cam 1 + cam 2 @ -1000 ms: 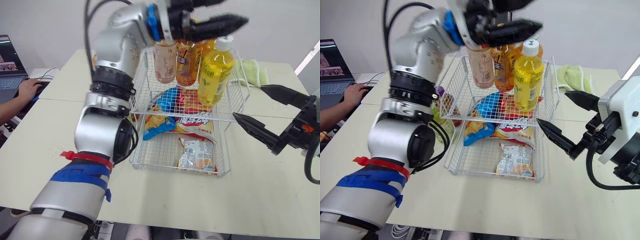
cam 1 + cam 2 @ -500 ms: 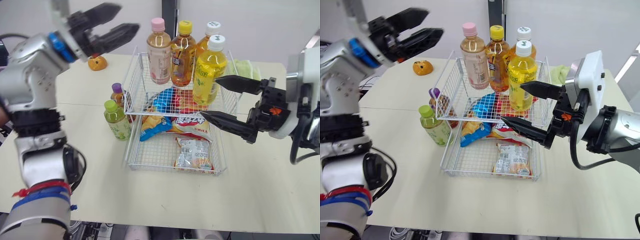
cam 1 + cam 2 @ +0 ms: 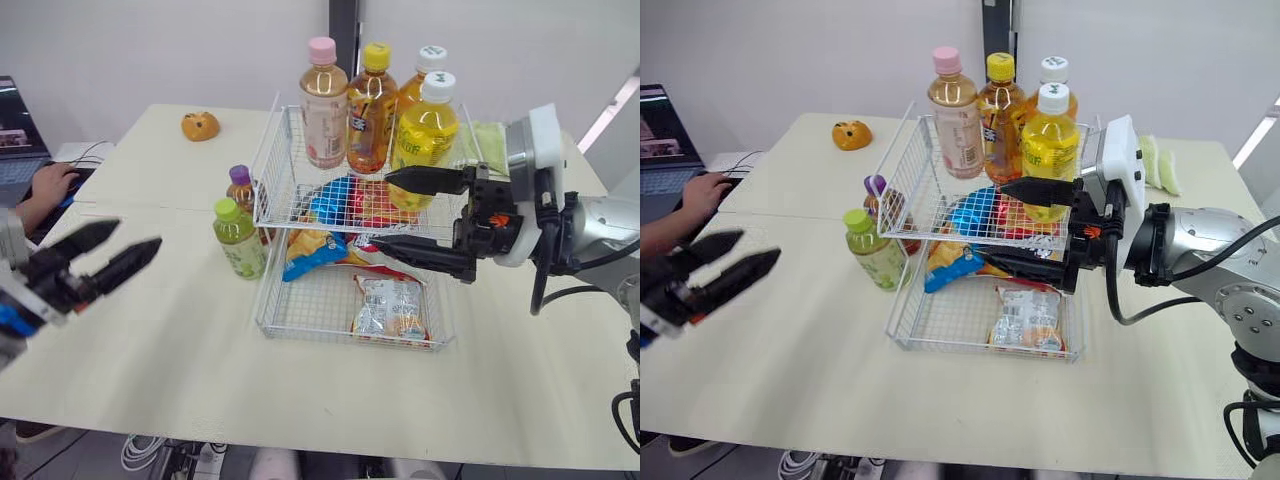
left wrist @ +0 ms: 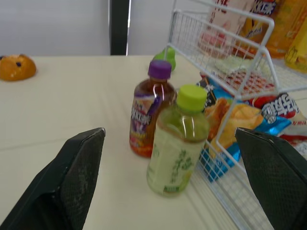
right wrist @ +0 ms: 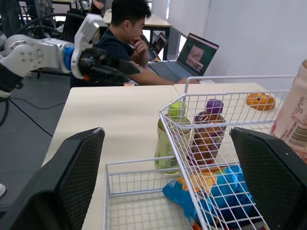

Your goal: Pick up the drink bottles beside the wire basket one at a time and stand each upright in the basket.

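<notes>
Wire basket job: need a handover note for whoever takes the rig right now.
Grippers: left gripper is open and empty, low over the table, to the left of the two loose bottles. The right gripper is open and empty over the wire basket.
Done: pink-capped bottle, yellow-capped bottle and two white-capped bottles stand upright in the basket's upper tier.
Left: green-capped bottle and purple-capped bottle, both upright on the table beside the basket's left side. The green-capped one looks like the easier first pick for the left gripper.
</notes>
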